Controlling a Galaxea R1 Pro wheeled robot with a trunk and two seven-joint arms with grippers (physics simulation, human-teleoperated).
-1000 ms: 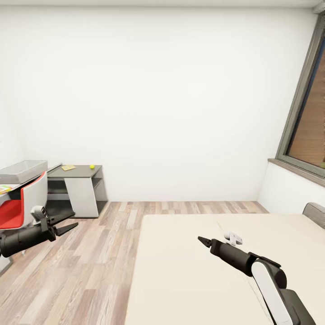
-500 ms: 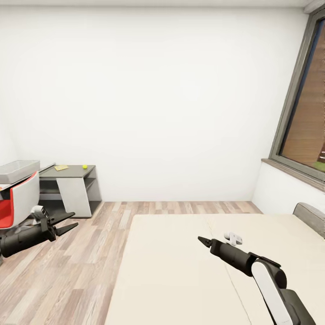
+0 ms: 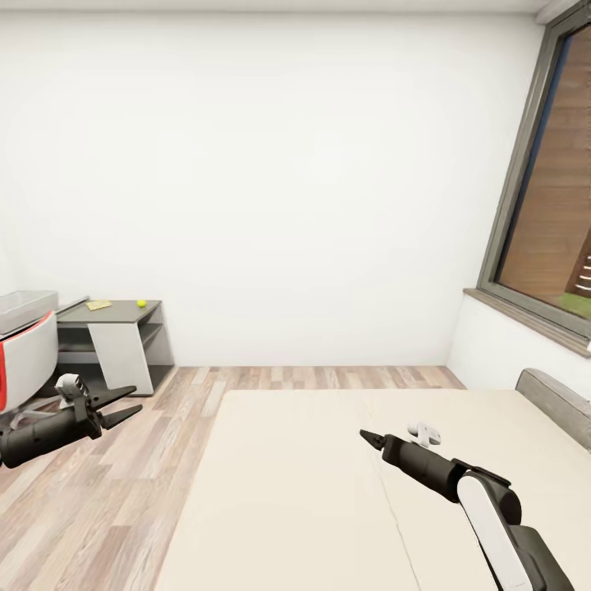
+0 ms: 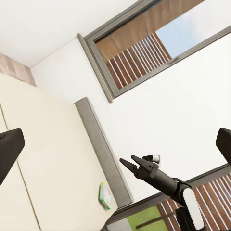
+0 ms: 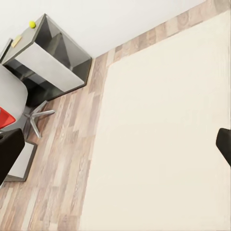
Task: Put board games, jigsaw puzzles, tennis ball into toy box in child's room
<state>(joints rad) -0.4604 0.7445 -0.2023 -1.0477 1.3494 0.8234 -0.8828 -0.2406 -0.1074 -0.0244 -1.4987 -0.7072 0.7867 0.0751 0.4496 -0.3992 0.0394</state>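
The robot is on its way in the child's room; nothing is carried yet. In the head view the bed [image 3: 328,484] lies in front, w/ the seam line visible, and the part seen there is bare. The left gripper [image 3: 111,406] is held over the wooden floor [image 3: 123,484], jaws apart and empty. The right gripper [image 3: 371,438] hovers over the mattress; its fingers look together in the head view, but wide apart in its wrist view, so it is open.

At far left the toy box [image 3: 25,309] is seen partly. The tennis ball [image 3: 141,303] rests on a low dark grey cabinet [image 3: 123,316], near a flat yellow item [image 3: 98,304].

In the left wrist view a small green flat box [image 4: 104,194], probably one board game, lies on the bed just beside the grey headboard [image 4: 103,154].

For the step to be done well, the base should be turned further toward the headboard, approx. until that box is centred, and arms kept raised so the mattress is not scraped.
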